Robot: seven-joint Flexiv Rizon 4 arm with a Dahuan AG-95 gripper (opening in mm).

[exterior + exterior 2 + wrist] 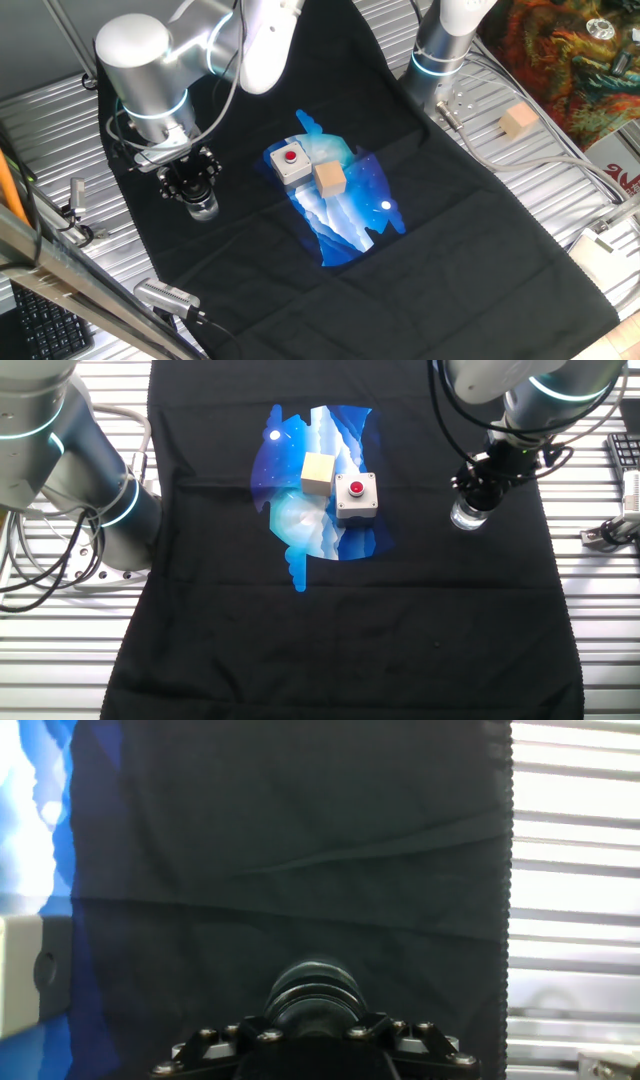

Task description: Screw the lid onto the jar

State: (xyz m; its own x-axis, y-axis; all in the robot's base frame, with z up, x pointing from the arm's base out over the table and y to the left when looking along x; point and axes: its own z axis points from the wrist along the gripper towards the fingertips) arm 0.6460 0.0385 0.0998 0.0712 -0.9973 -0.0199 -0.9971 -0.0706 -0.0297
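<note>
Gripper [190,186]: pointed straight down, fingers clamped on the black lid [315,988] (blurred in the hand view). Lid sits on top of the jar [466,516], clear glass, standing upright on the black cloth [420,290] near its edge. Grey box with red button [356,495]: on the cloth's blue print, well apart from the jar. Wooden cube [318,472]: just beside the box. Second wooden cube [519,121]: on the ribbed metal table [560,170].
</note>
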